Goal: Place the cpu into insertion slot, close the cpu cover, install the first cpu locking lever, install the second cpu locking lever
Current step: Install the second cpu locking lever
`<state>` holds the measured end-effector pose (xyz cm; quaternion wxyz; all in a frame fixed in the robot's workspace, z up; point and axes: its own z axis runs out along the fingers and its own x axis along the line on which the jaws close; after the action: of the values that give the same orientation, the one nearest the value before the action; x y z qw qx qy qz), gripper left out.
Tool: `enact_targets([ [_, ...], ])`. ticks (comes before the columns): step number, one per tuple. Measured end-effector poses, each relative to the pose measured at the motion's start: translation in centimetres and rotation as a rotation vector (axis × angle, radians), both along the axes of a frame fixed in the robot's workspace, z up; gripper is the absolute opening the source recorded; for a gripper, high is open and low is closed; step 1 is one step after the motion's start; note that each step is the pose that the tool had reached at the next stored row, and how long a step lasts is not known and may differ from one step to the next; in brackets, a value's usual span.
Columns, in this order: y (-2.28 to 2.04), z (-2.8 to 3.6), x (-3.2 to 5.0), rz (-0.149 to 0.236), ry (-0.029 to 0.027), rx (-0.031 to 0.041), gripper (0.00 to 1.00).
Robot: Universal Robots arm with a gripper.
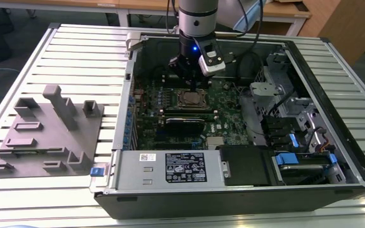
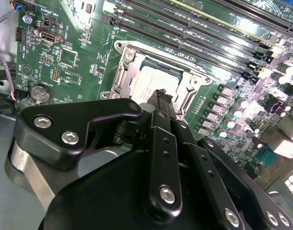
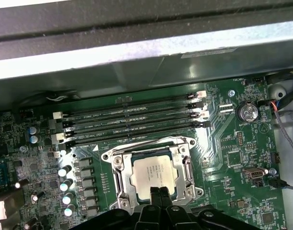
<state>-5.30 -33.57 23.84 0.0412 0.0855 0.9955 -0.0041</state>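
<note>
Two steps done: cpu (image 3: 153, 173) seated in the insertion slot (image 3: 118, 178), cpu cover (image 3: 189, 171) down over it
Hand (image 3: 160, 192): fingers pressed together, empty, at the slot's edge
Left: locking levers, state unclear

We see even overhead light, glare on the memory slots (image 2: 218, 28), and the nearby gripper (image 2: 161, 98) softly blurred.

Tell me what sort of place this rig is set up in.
Probably a lab or workshop for computer assembly. An open computer case lies on a slatted metal workbench, beside a grey fixture block. Wooden desks stand behind, and the gripper hangs over the cpu.
</note>
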Motion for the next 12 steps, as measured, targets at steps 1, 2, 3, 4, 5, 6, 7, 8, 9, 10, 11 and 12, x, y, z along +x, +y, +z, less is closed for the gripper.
enact_targets([
  [1, 0.0, -0.01, 0.0, 0.0, 0.0029, 0.0, 0.11],
  [2, 0.0, -0.01, -0.01, 0.0, 0.0045, 0.0, 0.11],
  [3, 0.0, -0.01, -0.01, 0.0, 0.0051, 0.0002, 0.11],
  [4, 0.0, -0.01, -0.01, 0.0, 0.0058, 0.0002, 0.11],
  [5, 0.0, -0.02, -0.01, 0.0, 0.0064, 0.0002, 0.11],
  [6, 0.0, -0.02, -0.01, 0.0, 0.0071, 0.0002, 0.11],
  [7, 0.0, -0.02, 0.0, 0.0, 0.0077, 0.0002, 0.11],
  [8, 0.0, -0.02, 0.0, 0.0, 0.0082, 0.0002, 0.11],
  [9, 0.0, -0.04, 0.0, 0.0, 0.0082, 0.0004, 0.11],
  [10, 0.01, -0.09, 0.0, 0.0, 0.008, 0.0007, 0.11],
  [11, -0.01, -0.15, 0.0, 0.0, 0.0082, 0.0005, 0.11],
  [12, -0.04, -0.21, 0.0, 0.0, 0.0084, 0.0002, 0.11],
])
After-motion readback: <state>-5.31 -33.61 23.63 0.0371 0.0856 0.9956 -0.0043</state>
